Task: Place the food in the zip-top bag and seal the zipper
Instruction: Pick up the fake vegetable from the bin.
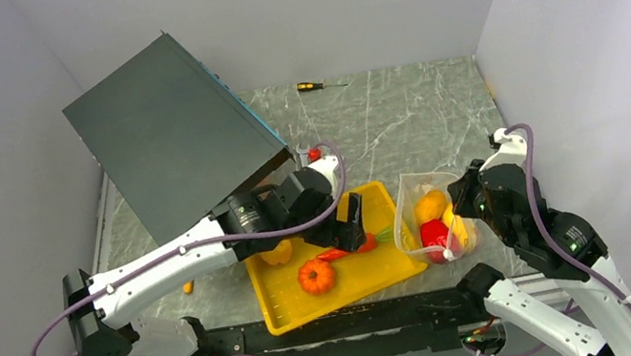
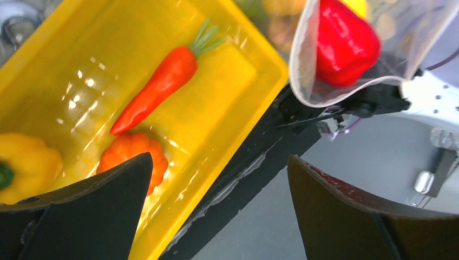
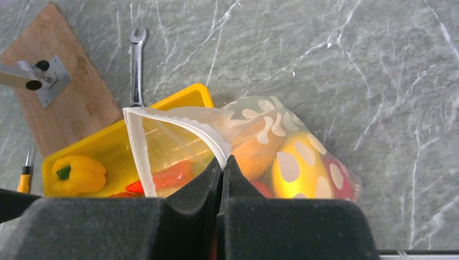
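Nearest to us, the left gripper [image 2: 219, 162] hangs over the yellow tray [image 2: 227, 92], its jaws spread wide. In the gap between them we see the tray's rim and the dark frame under it. A pumpkin [image 2: 130, 154] lies in the tray just past the left finger, with a yellow pepper [image 2: 27, 162] beside it. A carrot [image 2: 157, 89] lies slantwise further in, its tip just beside the pumpkin and its green top pointing toward the bag [image 2: 325, 81].

To the right, the right gripper [image 3: 223, 162] has its jaws pressed together on the bag's mouth, pinching the white zipper [image 3: 178, 122]. The zipper is not sealed, and the mouth gapes toward the tray. The bag rests on the marbled table [image 1: 400, 125] just beside the tray's right side. Inside it we make out a red pepper [image 2: 343, 46], a yellow piece [image 3: 297, 168] and an orange piece [image 3: 254, 151].

Beyond the tray a wrench [image 3: 137, 65] lies on the table beside a wooden board [image 3: 70, 97]. Farther back, on the left, a large dark box [image 1: 174, 134] sits tilted. A screwdriver [image 1: 309, 86] lies near the far wall.
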Tool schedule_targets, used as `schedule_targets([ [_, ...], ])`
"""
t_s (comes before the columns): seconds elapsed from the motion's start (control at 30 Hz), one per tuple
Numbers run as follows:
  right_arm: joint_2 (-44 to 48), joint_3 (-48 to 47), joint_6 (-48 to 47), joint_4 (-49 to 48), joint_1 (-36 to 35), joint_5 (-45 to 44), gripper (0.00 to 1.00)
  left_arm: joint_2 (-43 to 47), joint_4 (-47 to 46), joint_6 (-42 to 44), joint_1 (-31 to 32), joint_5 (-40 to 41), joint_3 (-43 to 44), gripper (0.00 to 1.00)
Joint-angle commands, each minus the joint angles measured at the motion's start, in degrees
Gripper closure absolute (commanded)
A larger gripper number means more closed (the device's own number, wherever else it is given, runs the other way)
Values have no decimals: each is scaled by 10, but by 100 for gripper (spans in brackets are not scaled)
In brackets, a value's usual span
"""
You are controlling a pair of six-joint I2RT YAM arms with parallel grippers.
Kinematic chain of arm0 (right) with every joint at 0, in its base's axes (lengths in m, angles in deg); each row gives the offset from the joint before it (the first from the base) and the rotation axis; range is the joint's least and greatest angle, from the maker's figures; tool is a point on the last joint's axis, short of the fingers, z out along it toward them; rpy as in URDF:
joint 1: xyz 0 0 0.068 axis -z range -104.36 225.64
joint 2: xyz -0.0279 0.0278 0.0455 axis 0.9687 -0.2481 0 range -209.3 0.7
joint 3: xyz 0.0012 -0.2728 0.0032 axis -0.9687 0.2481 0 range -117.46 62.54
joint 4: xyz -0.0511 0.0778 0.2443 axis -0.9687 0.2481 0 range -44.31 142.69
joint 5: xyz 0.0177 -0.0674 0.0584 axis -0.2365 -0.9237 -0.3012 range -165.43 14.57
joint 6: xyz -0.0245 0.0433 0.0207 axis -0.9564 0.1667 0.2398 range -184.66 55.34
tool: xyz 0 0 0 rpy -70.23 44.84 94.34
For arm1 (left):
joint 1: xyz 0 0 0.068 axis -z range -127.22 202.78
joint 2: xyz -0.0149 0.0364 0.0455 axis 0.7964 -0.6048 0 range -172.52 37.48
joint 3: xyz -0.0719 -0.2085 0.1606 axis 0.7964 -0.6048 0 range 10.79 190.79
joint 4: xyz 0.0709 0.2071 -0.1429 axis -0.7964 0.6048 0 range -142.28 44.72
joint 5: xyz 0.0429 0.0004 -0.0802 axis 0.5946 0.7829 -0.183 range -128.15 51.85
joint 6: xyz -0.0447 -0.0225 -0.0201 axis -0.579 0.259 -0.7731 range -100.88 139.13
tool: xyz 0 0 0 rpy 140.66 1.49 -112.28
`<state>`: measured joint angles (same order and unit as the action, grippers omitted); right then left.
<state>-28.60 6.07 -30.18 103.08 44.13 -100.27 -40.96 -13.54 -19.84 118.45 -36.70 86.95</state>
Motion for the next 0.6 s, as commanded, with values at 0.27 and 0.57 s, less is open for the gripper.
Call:
schedule_targets([
  [0.27,-20,-5,20,1,-2,50,100,-8,132,-115,98,161,-19,0],
  [0.57,-42,-51,-25,13,-2,11,100,-72,183,-160,112,240,-43,0],
])
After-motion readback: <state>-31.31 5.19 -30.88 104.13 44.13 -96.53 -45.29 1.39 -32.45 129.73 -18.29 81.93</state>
